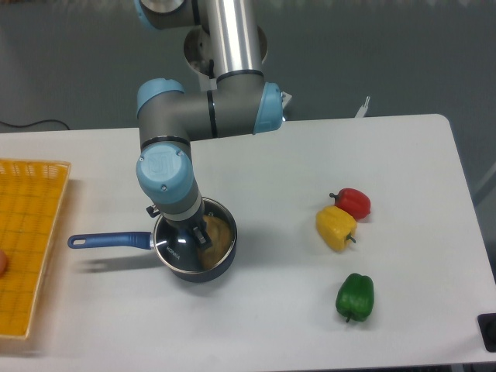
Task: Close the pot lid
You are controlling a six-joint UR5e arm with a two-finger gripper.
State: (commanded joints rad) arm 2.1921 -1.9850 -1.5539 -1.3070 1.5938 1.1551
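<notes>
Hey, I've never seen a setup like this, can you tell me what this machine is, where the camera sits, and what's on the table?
This is a robot arm with blue-capped joints, seen from one fixed camera looking down from above. Its gripper is at the top of a small dark pot with a long blue handle, where the glass pot lid sits over the pot. The wrist hides the fingers, so I can't tell if it is gripping the lid. On the white table lie a red pepper, a yellow pepper and a green pepper. An orange basket sits at the left.
</notes>
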